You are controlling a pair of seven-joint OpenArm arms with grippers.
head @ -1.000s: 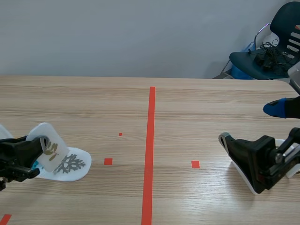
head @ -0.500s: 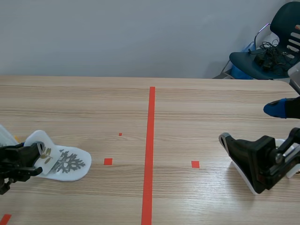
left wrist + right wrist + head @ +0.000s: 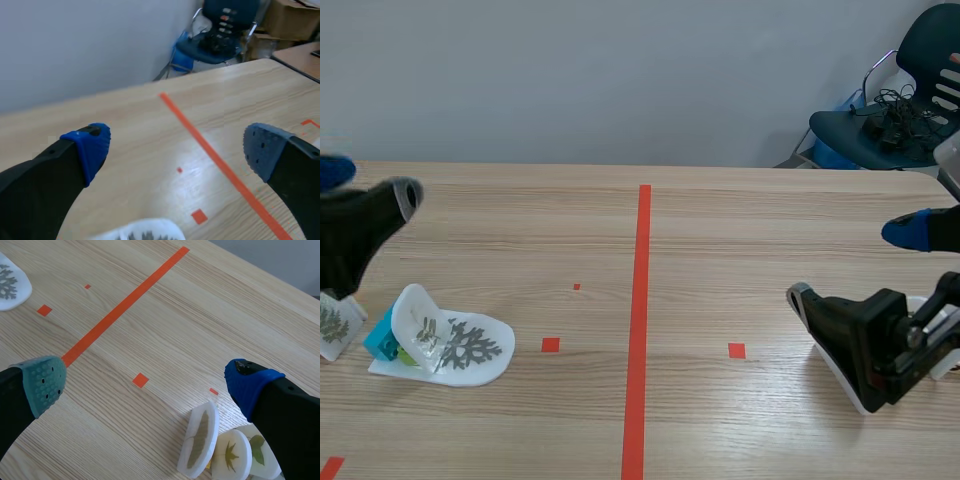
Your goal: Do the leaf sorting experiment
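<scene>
White leaf discs [image 3: 470, 352] lie at the left of the wooden counter [image 3: 740, 220], one tilted up beside a small cyan block [image 3: 382, 340]. The left claw [image 3: 365, 182] hangs above them with its fingers spread wide, holding nothing. At the right side the right claw [image 3: 852, 265] is high over the counter, also released and empty, and other leaf discs [image 3: 200, 440] stand close together under it.

The table [image 3: 740, 230] is matt, grained wood; the leaf discs [image 3: 199, 440] look smooth white plastic.
</scene>
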